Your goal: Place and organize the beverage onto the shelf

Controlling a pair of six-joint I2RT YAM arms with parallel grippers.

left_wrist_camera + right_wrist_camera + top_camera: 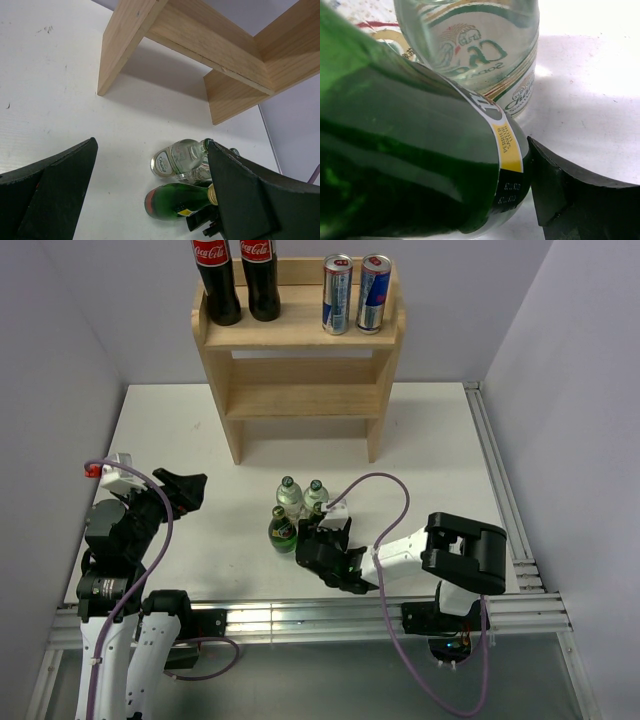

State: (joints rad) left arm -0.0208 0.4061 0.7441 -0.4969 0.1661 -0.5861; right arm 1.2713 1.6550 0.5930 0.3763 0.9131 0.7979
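Note:
The wooden shelf [298,332] stands at the back with two silver-blue-red cans [355,293] on its top tier. Two clear bottles with green caps [302,496] and a green bottle [283,529] stand together mid-table; they also show in the left wrist view, the clear ones [181,159] and the green one [175,200]. My right gripper [314,538] is closed around a second green bottle [410,150], its right finger [570,200] against the label; the other finger is hidden. My left gripper [188,490] is open and empty, left of the bottles.
Two tall cola bottles [238,278] stand on the left of the shelf's top tier. The lower tier [305,400] shows nothing on it. The shelf's legs [120,50] rest on the white table beyond the bottles. Walls close in on both sides.

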